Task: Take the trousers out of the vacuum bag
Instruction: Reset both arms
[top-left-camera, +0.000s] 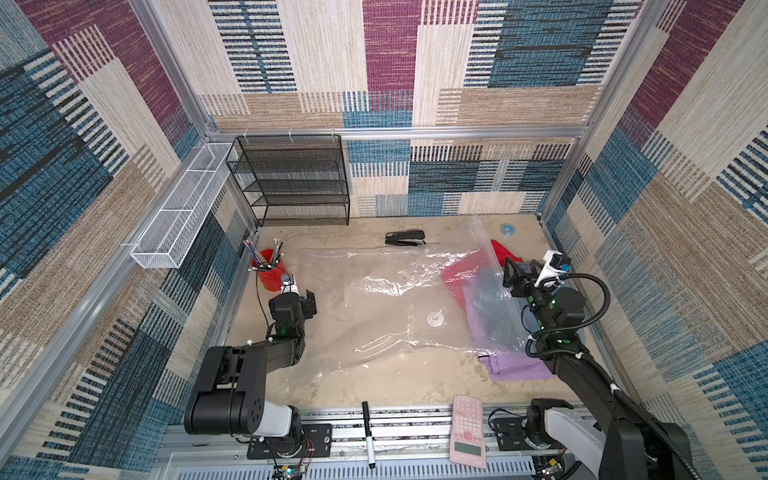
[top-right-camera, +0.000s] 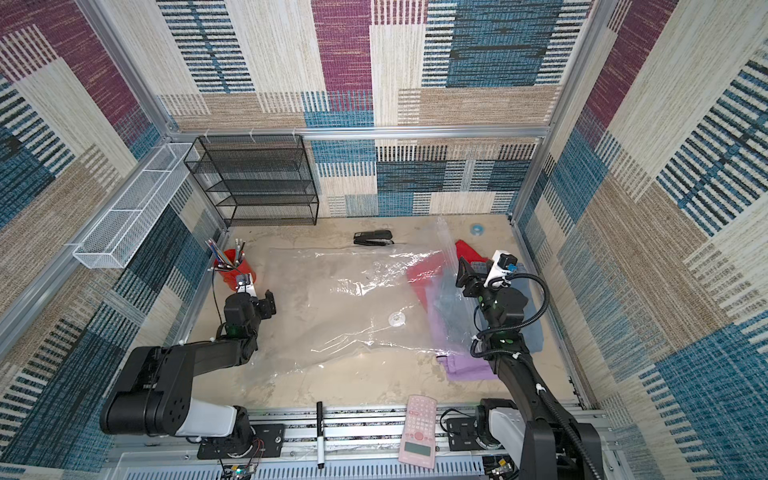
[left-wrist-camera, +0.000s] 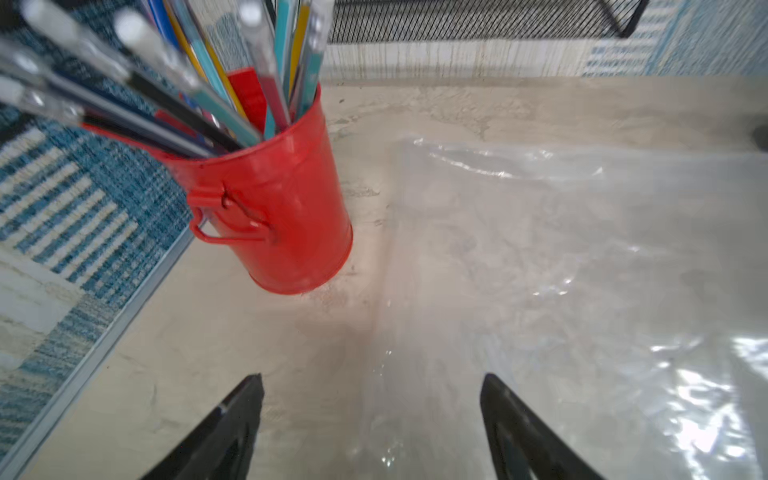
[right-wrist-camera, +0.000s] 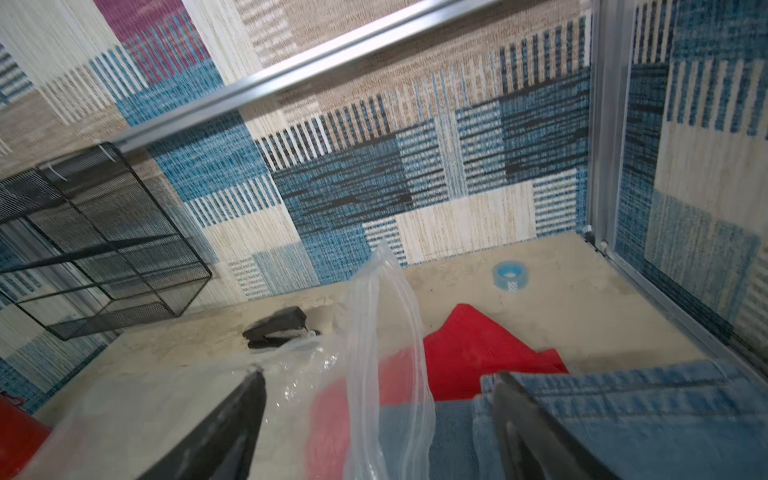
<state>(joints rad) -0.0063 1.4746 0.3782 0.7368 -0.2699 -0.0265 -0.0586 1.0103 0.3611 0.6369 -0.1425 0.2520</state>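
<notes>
The clear vacuum bag lies flat across the table, its white valve facing up. The trousers sit at its right end: the red pair pokes out at the far side, the denim pair lies on top, and the lilac pair sticks out toward the front. My right gripper hovers open over them; a raised flap of the bag stands loose between its jaws. At the bag's left edge, my left gripper is open and empty.
A red bucket of pens stands just beyond the left gripper. Further back are a stapler, a blue tape roll, a black mesh shelf and a white wire basket. A pink calculator and marker lie at the front edge.
</notes>
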